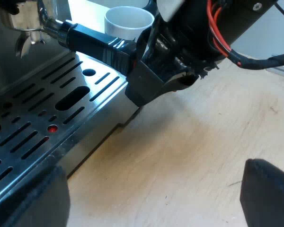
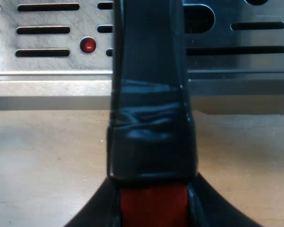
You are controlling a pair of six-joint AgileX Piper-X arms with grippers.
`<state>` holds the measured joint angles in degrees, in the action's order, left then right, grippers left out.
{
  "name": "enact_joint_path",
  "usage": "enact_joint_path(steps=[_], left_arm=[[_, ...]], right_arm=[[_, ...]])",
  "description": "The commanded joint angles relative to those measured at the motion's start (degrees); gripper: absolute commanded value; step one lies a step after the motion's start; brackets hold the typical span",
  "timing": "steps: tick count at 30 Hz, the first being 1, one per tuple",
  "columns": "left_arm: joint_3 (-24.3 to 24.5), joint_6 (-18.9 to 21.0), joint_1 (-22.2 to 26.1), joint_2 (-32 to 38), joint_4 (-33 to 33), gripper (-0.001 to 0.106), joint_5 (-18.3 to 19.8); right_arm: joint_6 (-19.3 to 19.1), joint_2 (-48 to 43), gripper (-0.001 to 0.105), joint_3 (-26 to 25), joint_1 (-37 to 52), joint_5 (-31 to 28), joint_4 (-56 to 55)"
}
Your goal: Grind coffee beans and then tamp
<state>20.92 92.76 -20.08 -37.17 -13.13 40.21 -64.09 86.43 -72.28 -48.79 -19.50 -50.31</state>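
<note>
Black fingers (image 1: 267,194) of the left gripper (image 1: 151,172) are standing wide apart, holding nothing. They are hanging over the wooden table (image 1: 194,142), just beside the drip tray (image 1: 47,109) of the espresso machine (image 1: 2,71).

From this gripper, the holder (image 1: 92,41) is sitting at about eleven o'clock. The white mug (image 1: 129,21) is standing at about twelve o'clock, just past the handle. The holder's metal head (image 1: 28,33) is sitting up in the machine's front, over the tray, and its dark handle is sticking out past the tray's edge.

The right gripper (image 2: 154,194) is squeezing the handle's red end (image 2: 154,210) between its two fingers. From the right gripper, the handle is running straight to twelve o'clock, out over the table and on toward the tray. A small red dot (image 2: 88,45) is showing on the tray among the long slots.
</note>
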Motion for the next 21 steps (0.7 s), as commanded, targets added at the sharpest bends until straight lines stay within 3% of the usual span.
enact_joint_path(steps=[1,21], left_arm=[[0.30,-0.28,-0.40,0.30,1.16,0.085,0.71],[0.30,-0.28,-0.40,0.30,1.16,0.085,0.71]], right_arm=[[-1.19,0.03,0.000,-0.22,0.14,0.43,-0.08],[-1.49,0.03,0.000,-0.22,-1.44,0.43,-3.15]])
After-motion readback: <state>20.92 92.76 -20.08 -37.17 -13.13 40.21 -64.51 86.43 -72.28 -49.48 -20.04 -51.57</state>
